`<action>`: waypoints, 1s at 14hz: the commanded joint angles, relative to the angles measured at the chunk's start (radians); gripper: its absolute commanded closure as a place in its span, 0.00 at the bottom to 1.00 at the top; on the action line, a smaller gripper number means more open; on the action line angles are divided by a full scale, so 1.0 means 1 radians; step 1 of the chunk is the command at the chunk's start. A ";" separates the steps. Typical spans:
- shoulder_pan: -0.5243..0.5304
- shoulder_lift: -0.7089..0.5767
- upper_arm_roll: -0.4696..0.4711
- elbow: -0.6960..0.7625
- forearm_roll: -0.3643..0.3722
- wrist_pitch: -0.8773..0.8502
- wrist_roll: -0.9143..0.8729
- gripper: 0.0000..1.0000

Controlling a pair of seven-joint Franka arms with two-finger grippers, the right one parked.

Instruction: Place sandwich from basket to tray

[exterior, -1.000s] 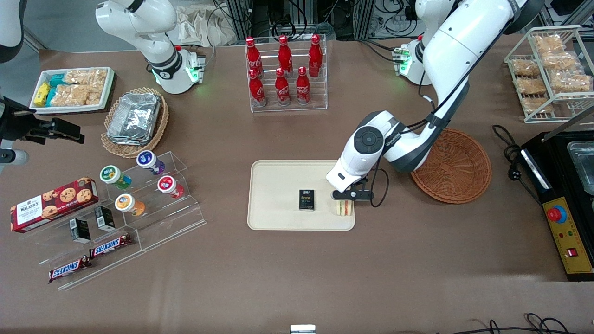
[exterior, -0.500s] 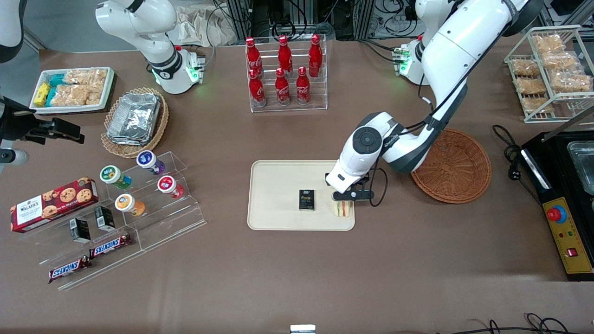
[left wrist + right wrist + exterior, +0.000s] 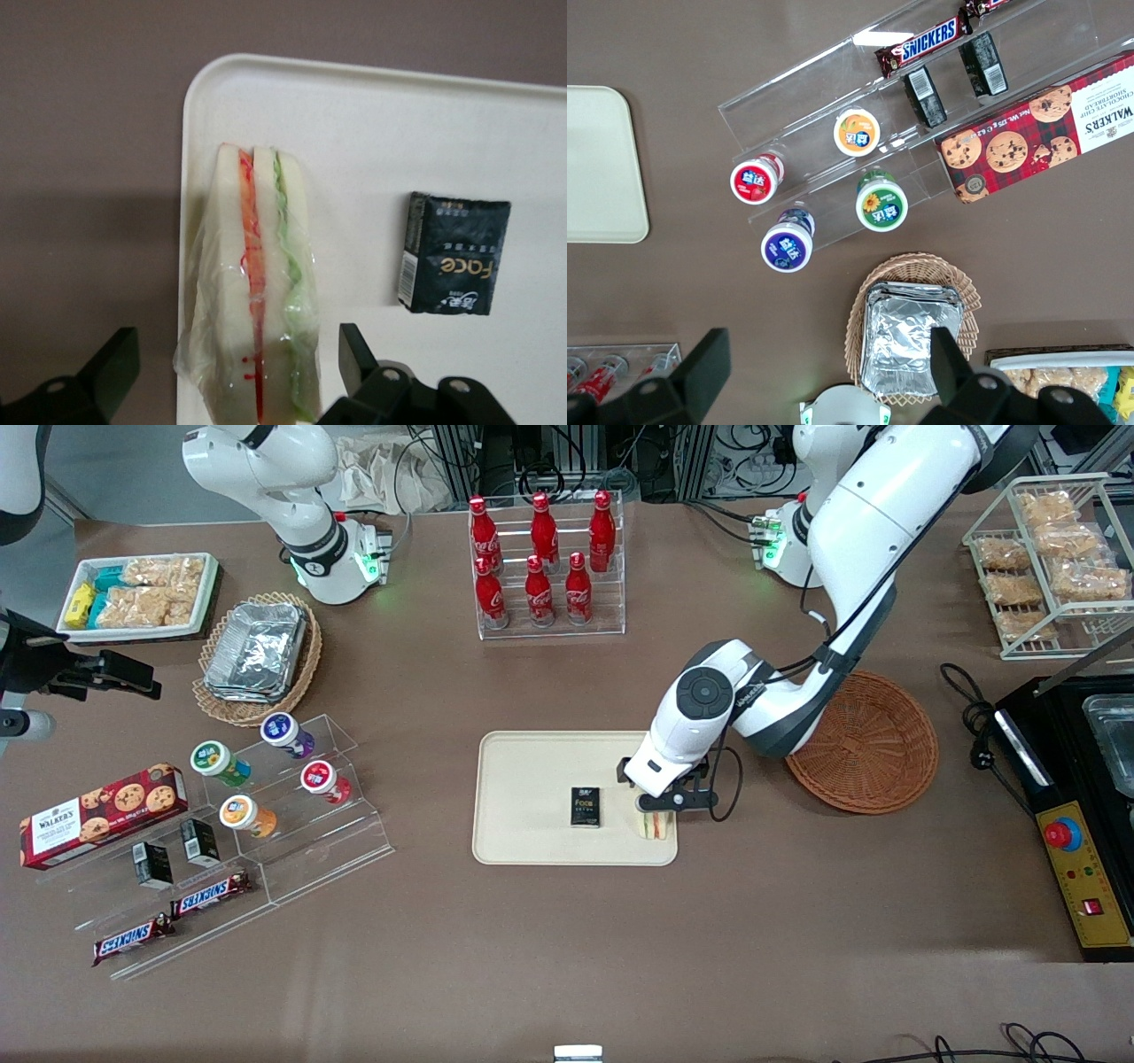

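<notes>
The wrapped sandwich (image 3: 656,825) stands on its edge on the cream tray (image 3: 532,797), in the tray's corner nearest the front camera on the working arm's side. It shows close up in the left wrist view (image 3: 257,292), with orange, red and green filling. My left gripper (image 3: 659,806) hangs just above it, open, with one finger (image 3: 106,372) on each side of the sandwich and a gap to the wrap on both sides. The reddish-brown basket (image 3: 864,740) sits empty toward the working arm's end of the table.
A small black packet (image 3: 586,807) lies on the tray beside the sandwich, also in the left wrist view (image 3: 454,255). A rack of red cola bottles (image 3: 542,567) stands farther from the camera. Snack shelves (image 3: 257,815) and a foil-container basket (image 3: 257,654) sit toward the parked arm's end.
The gripper has opened fully and has barely moved. The sandwich stays on the tray.
</notes>
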 commanded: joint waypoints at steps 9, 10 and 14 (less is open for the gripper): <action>0.190 -0.191 -0.031 0.181 -0.045 -0.377 0.177 0.00; 0.230 -0.236 -0.034 0.176 -0.105 -0.394 0.220 0.00; 0.305 -0.381 -0.031 0.115 -0.162 -0.488 0.260 0.00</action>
